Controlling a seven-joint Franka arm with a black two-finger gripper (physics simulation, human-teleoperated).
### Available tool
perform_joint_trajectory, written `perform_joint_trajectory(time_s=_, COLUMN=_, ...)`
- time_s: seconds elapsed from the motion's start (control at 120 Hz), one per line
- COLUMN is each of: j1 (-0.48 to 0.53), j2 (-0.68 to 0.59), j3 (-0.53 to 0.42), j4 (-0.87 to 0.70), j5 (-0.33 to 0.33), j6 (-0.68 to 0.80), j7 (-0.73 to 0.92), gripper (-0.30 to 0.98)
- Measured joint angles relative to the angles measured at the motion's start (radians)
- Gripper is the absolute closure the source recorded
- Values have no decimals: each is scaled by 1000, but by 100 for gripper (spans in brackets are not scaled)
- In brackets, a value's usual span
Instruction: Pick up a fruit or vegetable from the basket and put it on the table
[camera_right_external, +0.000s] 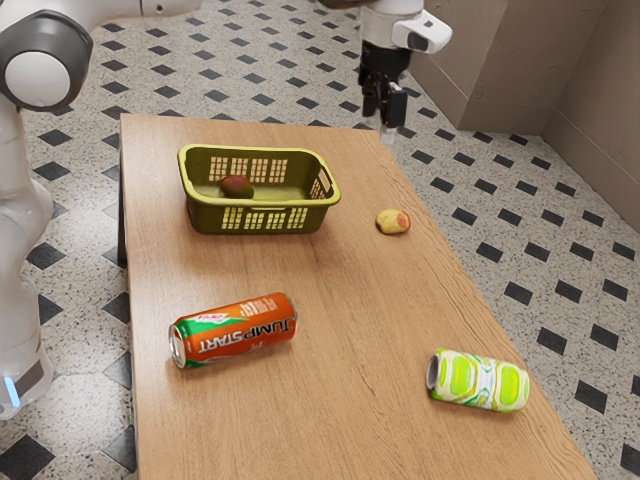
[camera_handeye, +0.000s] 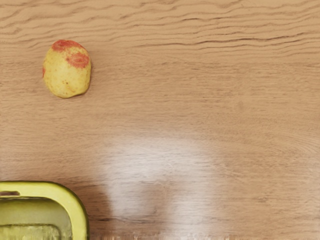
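The arm (camera_right_external: 15, 210) is smooth white, its curved links rounded. At the exterior view's left, a dark grey housing (camera_right_external: 75, 58) rings a round white cap (camera_right_external: 38, 80); lower, a strip (camera_right_external: 12, 391) glows blue. Far off, a white block (camera_right_external: 428, 30) tops the angular black gripper (camera_right_external: 388, 134), pale at its end.
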Motion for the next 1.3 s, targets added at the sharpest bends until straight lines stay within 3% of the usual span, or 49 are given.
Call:
perform_joint_trajectory(time_s=0.333, j1=6, j2=29, j3=35, j4=17, j5=-29, j6=-121, j7=-529, gripper=0)
perform_joint_trajectory(time_s=0.617, j1=59, j2=76, j3=85, j4=-28, j5=-29, j6=-113, j7=-873, gripper=0)
perform_joint_trajectory(time_s=0.85, j1=-5, j2=-49, j3=103, j4=-261, j5=-8, j6=28, j7=-1061, gripper=1)
perform_joint_trajectory(time_s=1.3, j1=55, j2=-293, j3=159, j4=-567, j5=143, j6=202, j7=-1306, gripper=2)
